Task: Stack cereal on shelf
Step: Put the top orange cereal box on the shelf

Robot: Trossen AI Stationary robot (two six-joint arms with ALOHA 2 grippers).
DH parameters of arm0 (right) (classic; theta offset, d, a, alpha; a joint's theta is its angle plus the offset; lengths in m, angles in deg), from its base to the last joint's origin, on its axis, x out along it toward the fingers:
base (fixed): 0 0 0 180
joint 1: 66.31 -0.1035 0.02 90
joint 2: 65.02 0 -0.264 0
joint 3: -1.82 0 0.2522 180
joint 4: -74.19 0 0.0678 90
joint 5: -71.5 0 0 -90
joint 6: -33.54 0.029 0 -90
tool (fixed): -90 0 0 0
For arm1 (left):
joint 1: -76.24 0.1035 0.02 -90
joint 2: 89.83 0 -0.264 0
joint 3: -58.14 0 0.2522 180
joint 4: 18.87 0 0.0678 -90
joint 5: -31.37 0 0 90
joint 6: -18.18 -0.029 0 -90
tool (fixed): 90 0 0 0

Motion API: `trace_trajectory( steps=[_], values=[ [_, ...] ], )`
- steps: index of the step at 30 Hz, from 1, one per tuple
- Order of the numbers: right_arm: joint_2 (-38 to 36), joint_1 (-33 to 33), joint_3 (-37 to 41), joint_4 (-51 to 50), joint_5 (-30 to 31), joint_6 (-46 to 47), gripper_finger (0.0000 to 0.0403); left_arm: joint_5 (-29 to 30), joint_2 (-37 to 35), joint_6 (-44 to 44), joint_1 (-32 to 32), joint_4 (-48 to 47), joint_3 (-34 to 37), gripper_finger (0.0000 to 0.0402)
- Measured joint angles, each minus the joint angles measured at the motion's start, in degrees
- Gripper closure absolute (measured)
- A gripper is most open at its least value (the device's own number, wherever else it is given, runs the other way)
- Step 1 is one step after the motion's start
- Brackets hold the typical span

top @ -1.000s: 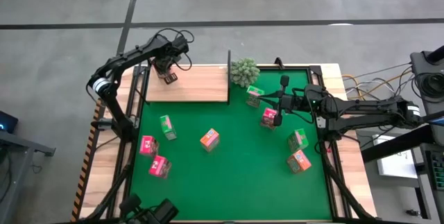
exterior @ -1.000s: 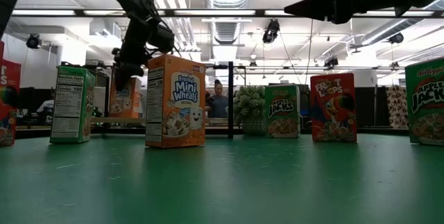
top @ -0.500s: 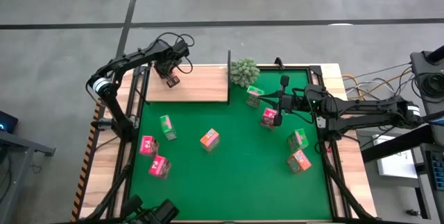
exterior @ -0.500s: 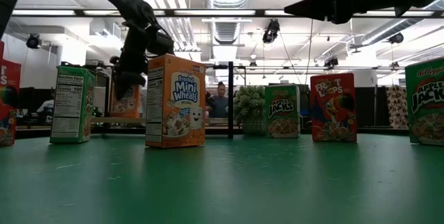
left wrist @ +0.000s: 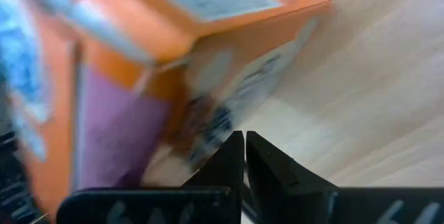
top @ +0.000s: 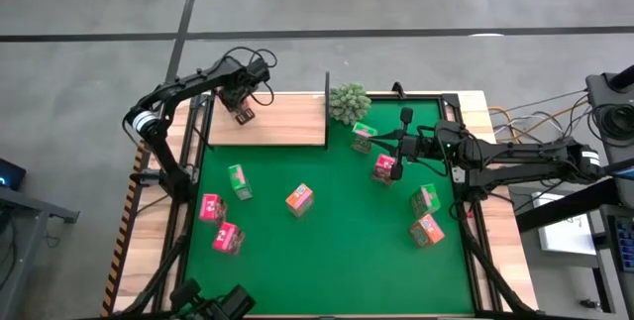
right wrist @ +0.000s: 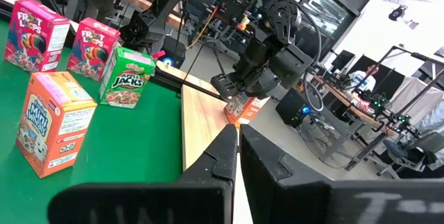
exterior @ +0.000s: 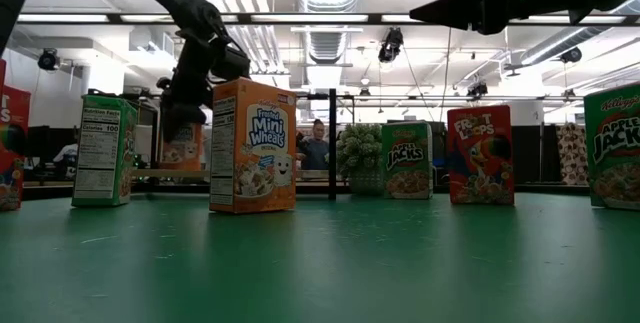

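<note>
An orange cereal box (top: 245, 114) stands on the light wood shelf (top: 282, 127) near its far left. It also shows in the left wrist view (left wrist: 139, 64) and behind the arm in the low view (exterior: 182, 151). My left gripper (top: 239, 103) is shut right at this box, coming at it from above (exterior: 183, 113). My right gripper (top: 381, 140) is shut and empty, held high over the green mat's far right (right wrist: 236, 137). The other cereal boxes stand on the mat, such as an orange one (top: 299, 199) and a green one (top: 239, 181). My left gripper has its shut fingertips (left wrist: 236, 144) against a side face of the orange box (left wrist: 208, 123), slanting down from above. I cannot tell whether any cardboard lies between the fingers. The box stands on the shelf board.
A bushy plant (top: 349, 102) stands by the shelf's black upright (top: 327, 84). Pink boxes (top: 209, 207) (top: 228, 238) stand near left. A green box (top: 363, 136) and a pink one (top: 384, 168) stand under my right arm, and green (top: 426, 199) and orange (top: 428, 230) boxes stand at right.
My left gripper has come down a little at the orange box on the shelf, staying shut. The box has shifted slightly toward the table's right and near edges.
</note>
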Motion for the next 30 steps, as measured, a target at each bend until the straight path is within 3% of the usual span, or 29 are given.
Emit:
trace_trajectory(
  steps=[14, 20, 30],
  values=[
    [0.0, 0.0, 0.0, 0.0, 0.0, 0.0, 0.0394, 0.6, 0.0, 0.2, 0.0, -1.1, 0.0, 0.0402],
    [0.0, 0.0, 0.0, 0.0, 0.0, 0.0, 0.0394, 4.1, 0.0, 0.2, 0.0, -1.1, 0.0, 0.0402],
    [0.0, 0.0, 0.0, 0.0, 0.0, -0.2, 0.0394, 0.2, -0.1, 1.5, -0.4, -1.3, 0.0, 0.0402]
  ],
)
